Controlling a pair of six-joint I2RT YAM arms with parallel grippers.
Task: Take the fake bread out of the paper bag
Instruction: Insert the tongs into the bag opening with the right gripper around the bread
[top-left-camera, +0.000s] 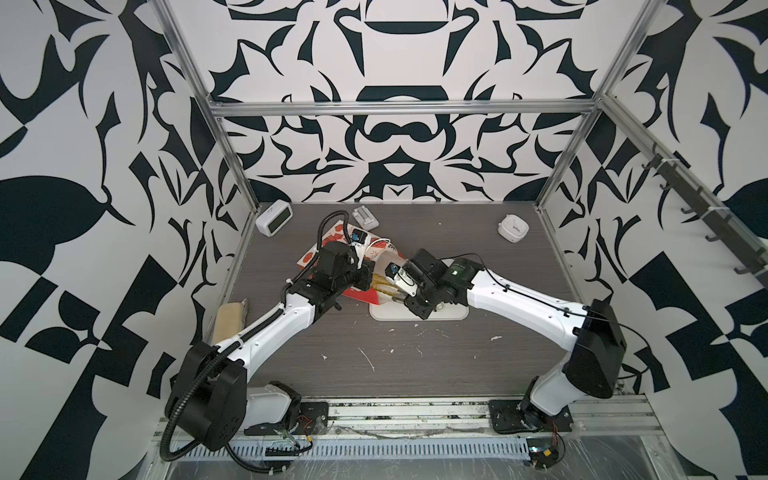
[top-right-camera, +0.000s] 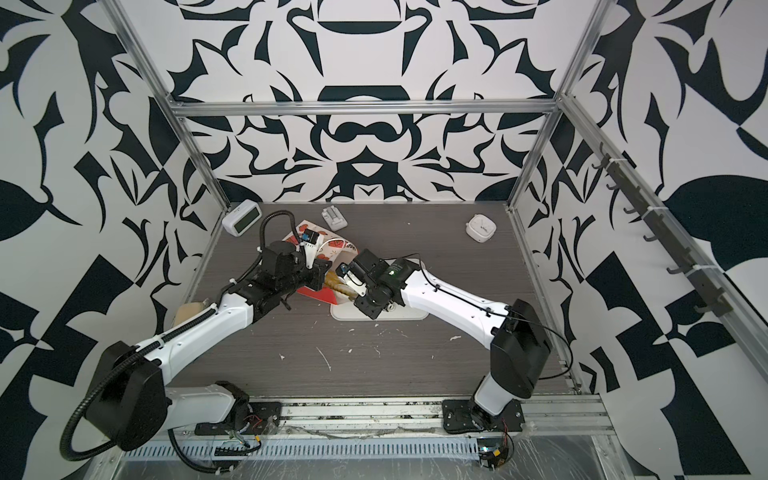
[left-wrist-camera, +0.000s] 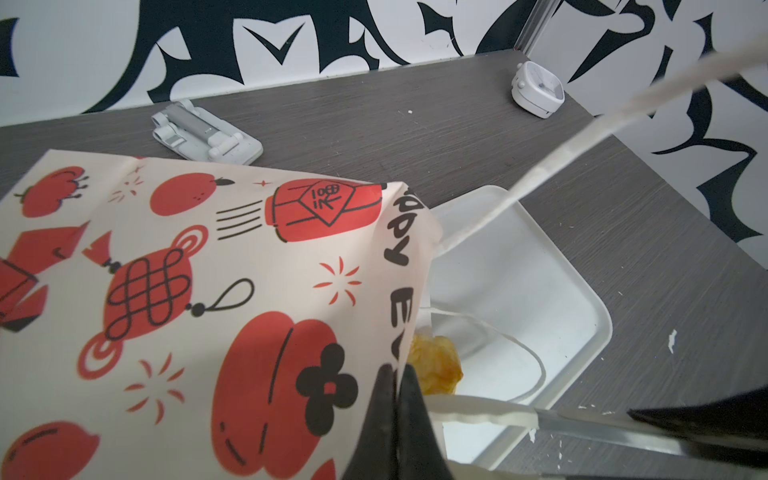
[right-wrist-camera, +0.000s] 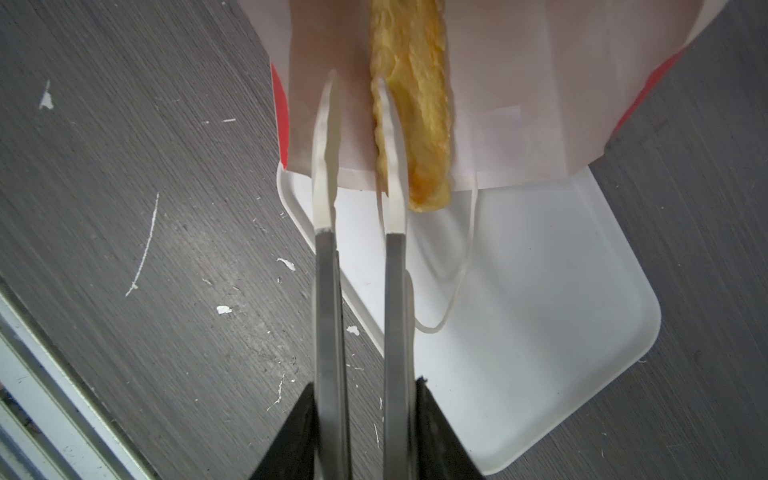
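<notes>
Left tool (left-wrist-camera: 395, 386) pinches the paper bag (left-wrist-camera: 187, 291) rim — hold it raised. Right tool (right-wrist-camera: 357, 95), slightly spread, empty: shift sideways until its 2 fingers (right-wrist-camera: 392, 166) straddle the twisted stick (right-wrist-camera: 424, 104).

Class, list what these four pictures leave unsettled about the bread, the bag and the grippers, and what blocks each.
Bread count inside the paper bag: left wrist view, its printed wall hides the inside; one yellow pastry end peeks out.
Far end of the long twisted stick: right wrist view, cut off by the picture's edge.
Whether the right gripper touches that stick: a finger overlaps it.
</notes>
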